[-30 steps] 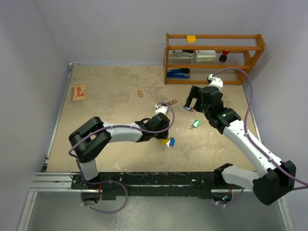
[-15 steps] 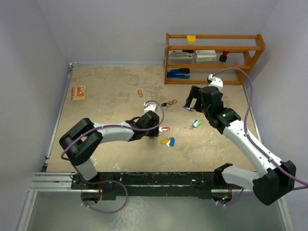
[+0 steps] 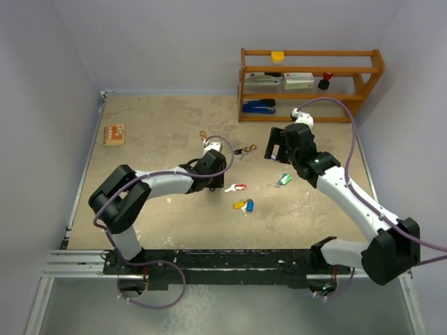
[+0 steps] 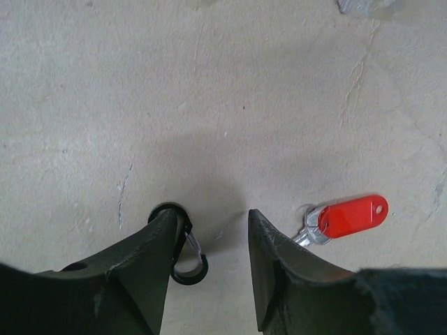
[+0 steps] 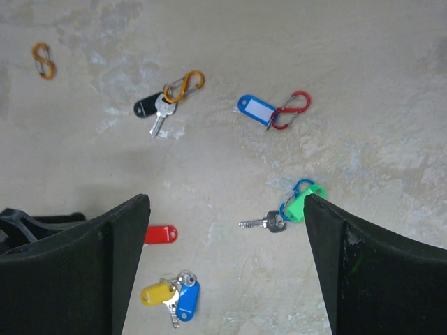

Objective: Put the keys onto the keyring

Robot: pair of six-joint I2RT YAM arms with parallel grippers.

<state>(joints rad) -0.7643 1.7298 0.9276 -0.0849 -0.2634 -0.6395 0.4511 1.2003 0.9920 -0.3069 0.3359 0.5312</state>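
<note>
Key with red head (image 4: pixel 353 215) lies at three o'clock of left pincer (image 4: pixel 213 223), jaws apart; right pincer (image 5: pixel 225 201) gapes wide, green key (image 5: pixel 302 206) at its six o'clock.

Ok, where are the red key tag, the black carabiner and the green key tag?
red key tag (image 4: pixel 353 214): left wrist view, middle of tag.
black carabiner (image 4: pixel 195 271): left wrist view, bottom loop.
green key tag (image 5: pixel 304 203): right wrist view, plastic body.

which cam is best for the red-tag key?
Left wrist: the red-tag key is large and sharp there, though its blade hides behind the left tool. Right wrist shows only the red tag, partly cut off by the right tool. Top external shows it whole but tiny.
</note>
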